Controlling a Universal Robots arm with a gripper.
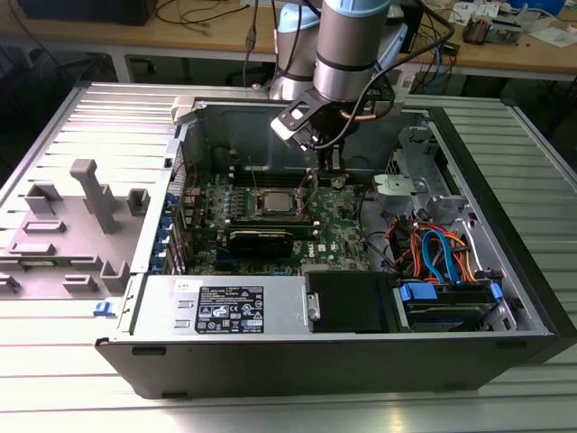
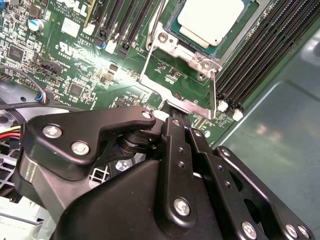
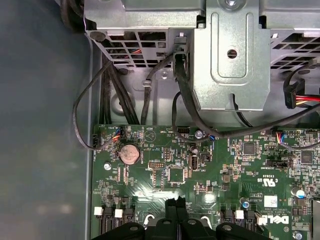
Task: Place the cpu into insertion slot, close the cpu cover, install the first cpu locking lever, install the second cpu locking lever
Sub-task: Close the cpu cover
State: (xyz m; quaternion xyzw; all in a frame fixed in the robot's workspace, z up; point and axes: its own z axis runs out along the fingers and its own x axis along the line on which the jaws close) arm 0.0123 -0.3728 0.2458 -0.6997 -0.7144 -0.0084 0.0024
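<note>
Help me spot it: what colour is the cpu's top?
Pale silvery-tan cpu, clearest in the second wrist view.

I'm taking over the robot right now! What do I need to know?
The gripper hangs low over the motherboard, its tip right beside the CPU cover.
Done: the CPU is seated and lies uncovered in its socket. The cover is still open.
Left: the locking levers are still up. Neither is hooked, so close both.
</note>
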